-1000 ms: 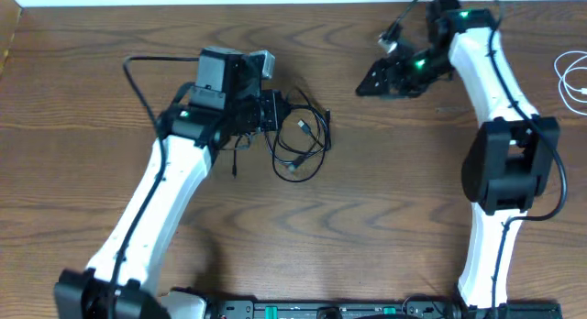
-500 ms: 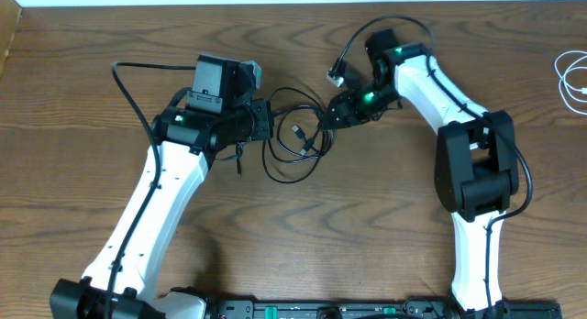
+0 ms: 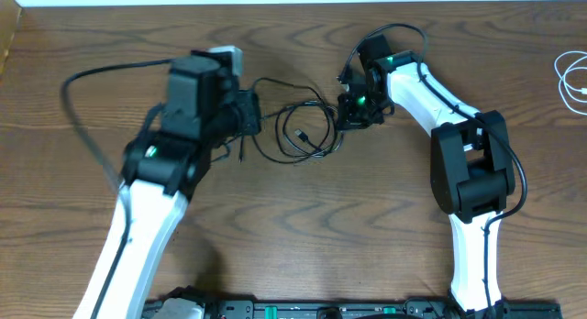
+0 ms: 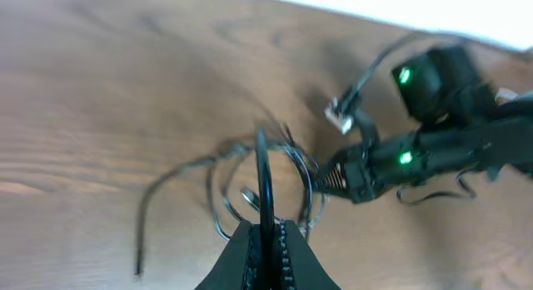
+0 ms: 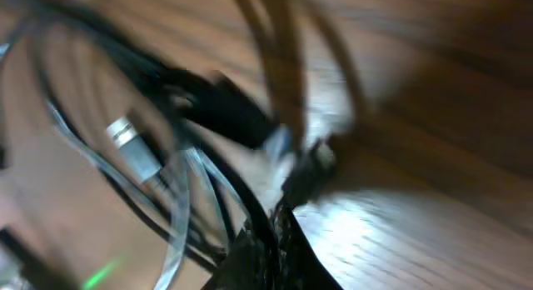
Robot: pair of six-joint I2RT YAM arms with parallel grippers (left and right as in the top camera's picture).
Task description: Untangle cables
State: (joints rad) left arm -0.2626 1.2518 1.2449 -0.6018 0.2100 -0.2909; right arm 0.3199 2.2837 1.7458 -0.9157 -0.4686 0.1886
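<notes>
The cables [image 3: 298, 131] lie as a loose bundle of thin dark loops on the wooden table between my two arms. My left gripper [image 3: 254, 117] is at the bundle's left edge. In the left wrist view the left gripper [image 4: 266, 233] is shut on a black strand [image 4: 263, 177] that rises from between its fingers. My right gripper [image 3: 346, 113] is at the bundle's right edge. In the blurred right wrist view the right gripper [image 5: 279, 230] is shut on a dark strand. Beside it lie a silver plug end [image 5: 131, 140] and a paler strand [image 5: 179, 215].
A separate white cord [image 3: 574, 81] lies coiled at the table's far right edge. The white wall line runs along the table's far edge [image 3: 293, 5]. My right arm's base link [image 3: 472, 172] stands on the right side of the table.
My right arm has come down to the bundle and shut on its right side. My left arm has shifted slightly, and the loops now stretch between the two grippers.
</notes>
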